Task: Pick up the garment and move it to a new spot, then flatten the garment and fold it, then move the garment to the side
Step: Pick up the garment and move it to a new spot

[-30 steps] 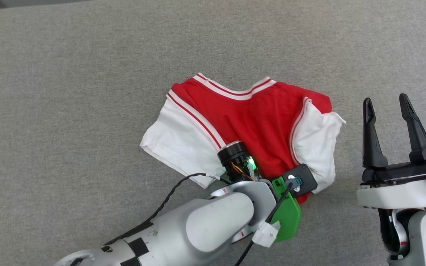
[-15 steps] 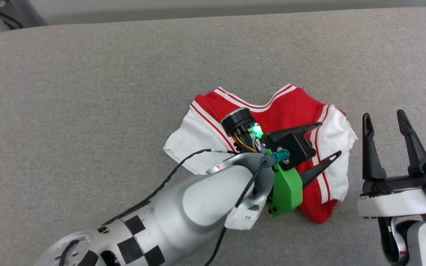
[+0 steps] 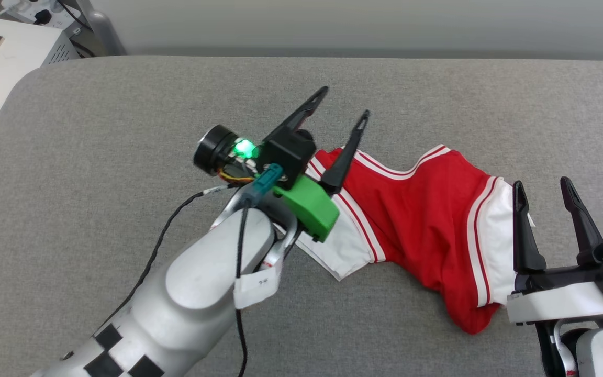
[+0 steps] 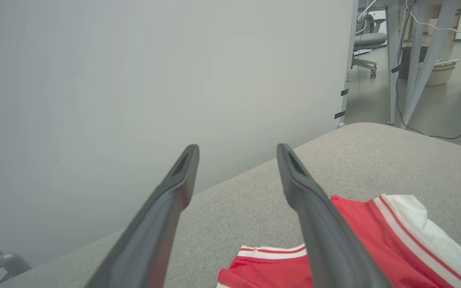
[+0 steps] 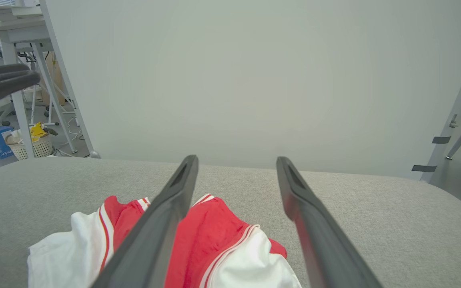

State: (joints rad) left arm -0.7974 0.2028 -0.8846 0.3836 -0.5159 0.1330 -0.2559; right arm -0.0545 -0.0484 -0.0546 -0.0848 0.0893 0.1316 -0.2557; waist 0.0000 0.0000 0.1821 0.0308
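Closest in, lower right corner: the right gripper (image 3: 541,183) has its two fingers spread wide with nothing clamped between them. Its left finger (image 3: 524,230) crosses the white sleeve (image 3: 498,235) at the right end of the shirt (image 3: 427,209). From that arm's wrist camera the red cloth lies under that finger and low in the gap, but I honestly can't tell if it's touching the fabric or just hanging over it. The shirt itself lies rumpled on the grey table (image 3: 97,157), stretched from about the middle out to the right. Its collar points to the far side, and a red corner of the hem pokes toward the near edge just beside the right gripper. Further up, the left gripper (image 3: 346,100) is wide open and empty too, lifted off the table with its fingers angled at the far edge. In the head view its right finger (image 3: 344,154) cuts across the shirt's left shoulder corner by the striped trim. The left wrist camera shows the cloth down below that finger, with a strip of collar low in the gap. So the shirt sits between the two grippers, gripped by neither. Behind the table there's a plain pale wall panel (image 3: 333,26), and a white box (image 3: 8,47) off the far left corner.
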